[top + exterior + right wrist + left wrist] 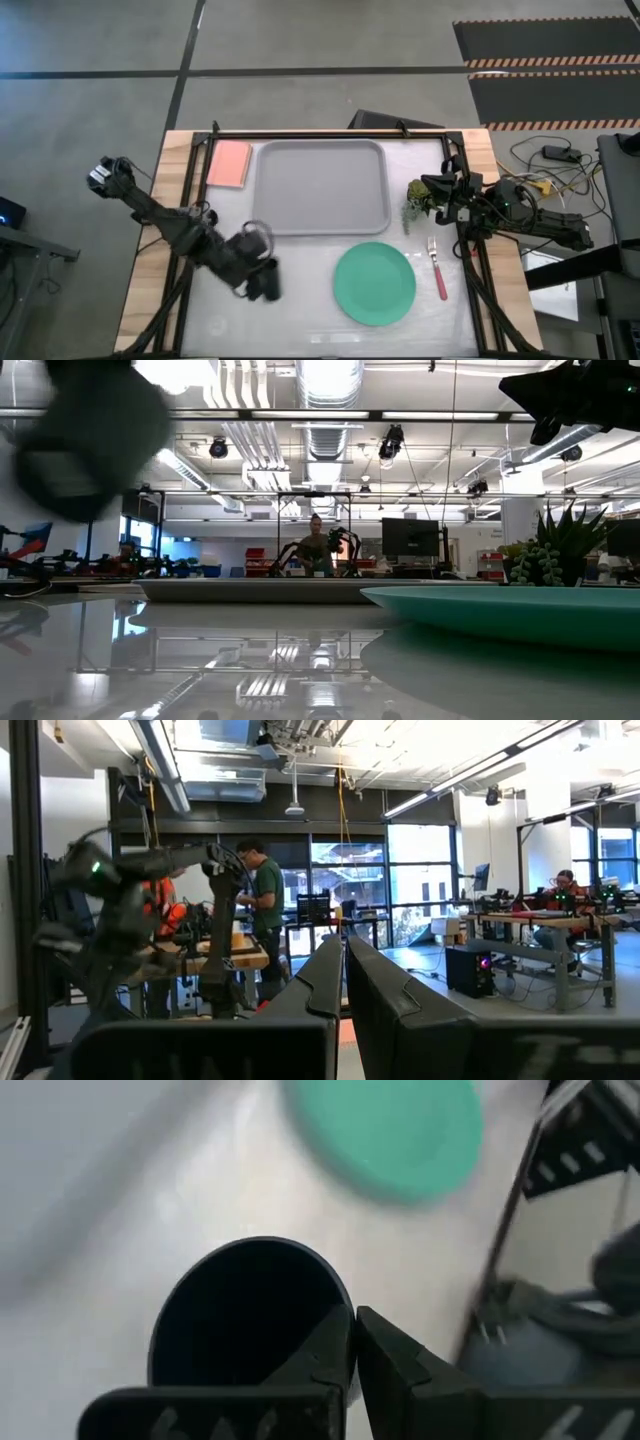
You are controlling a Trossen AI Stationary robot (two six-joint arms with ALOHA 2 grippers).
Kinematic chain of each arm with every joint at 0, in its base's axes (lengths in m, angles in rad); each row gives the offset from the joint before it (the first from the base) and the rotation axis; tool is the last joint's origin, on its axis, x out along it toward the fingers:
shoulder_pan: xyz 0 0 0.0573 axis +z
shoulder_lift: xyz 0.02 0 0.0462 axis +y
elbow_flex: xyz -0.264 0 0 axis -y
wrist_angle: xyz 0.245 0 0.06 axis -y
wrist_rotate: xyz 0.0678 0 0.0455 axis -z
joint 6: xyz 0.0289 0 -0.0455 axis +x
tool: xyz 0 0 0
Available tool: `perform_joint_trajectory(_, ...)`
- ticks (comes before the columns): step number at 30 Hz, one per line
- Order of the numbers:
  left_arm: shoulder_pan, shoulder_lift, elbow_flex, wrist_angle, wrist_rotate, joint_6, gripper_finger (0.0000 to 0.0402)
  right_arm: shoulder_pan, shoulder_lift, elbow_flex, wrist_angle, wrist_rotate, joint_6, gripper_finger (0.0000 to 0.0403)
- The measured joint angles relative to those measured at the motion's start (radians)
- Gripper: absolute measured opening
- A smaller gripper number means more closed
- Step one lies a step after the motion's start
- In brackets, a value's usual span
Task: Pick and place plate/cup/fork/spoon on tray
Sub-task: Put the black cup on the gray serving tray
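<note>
My left gripper (262,282) is shut on the small black cup (240,1315) above the table's near left part, left of the mint-green plate (374,283). The plate lies flat on the table and also shows in the left wrist view (385,1125). The light-grey tray (320,186) lies beyond it. The fork with the pink-red handle (438,270) lies right of the plate. My right gripper (345,945) is shut and empty, held level at the table's right edge (418,188). I cannot make out the spoon. My left gripper pinches the cup's wall at the rim (342,1302), with one finger (325,1355) inside the cup and the other (400,1365) outside. The fingers come from above, slanting down. The cup is mouth up; the low view shows its dark blur (90,440) clear of the table.
A small pink pad (230,163) lies left of the tray. A small green potted plant (418,202) stands right of the tray, under my right gripper. A dark frame (470,250) runs along the table's sides. People work in the room beyond the table.
</note>
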Motion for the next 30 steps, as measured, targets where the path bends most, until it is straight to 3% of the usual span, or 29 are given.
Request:
perform_joint_trajectory(7, 0.309, 0.126, 0.195, -0.041, -0.041, 0.705, 0.0, 0.0, 0.0, 0.0, 0.0, 0.0, 0.0, 0.0009)
perform_joint_trajectory(12, 0.592, 0.18, 0.202, -0.046, -0.052, 1.014, 0.0, 0.0, 0.0, 0.0, 0.0, 0.0, 0.01, 0.0009)
perform_joint_trajectory(17, 0.886, 0.237, 0.189, -0.035, -0.058, 1.093, 0.0, 0.0, 0.0, 0.0, -0.009, 0.0, 0.02, 0.0009)
perform_joint_trajectory(20, 1.001, 0.264, 0.151, 0.058, -0.048, 1.111, 0.0, 0.0, 0.0, 0.0, -0.01, -0.001, 0.037, 0.0009)
perform_joint_trajectory(24, 1.065, 0.267, 0.077, 0.211, -0.009, 1.15, 0.0, 0.0, 0.004, 0.0, -0.031, -0.002, 0.059, 0.0009)
perform_joint_trajectory(30, 1.079, 0.267, 0.02, 0.27, -0.013, 1.151, 0.0, 0.0, 0.006, 0.0, -0.08, -0.002, 0.072, 0.0009)
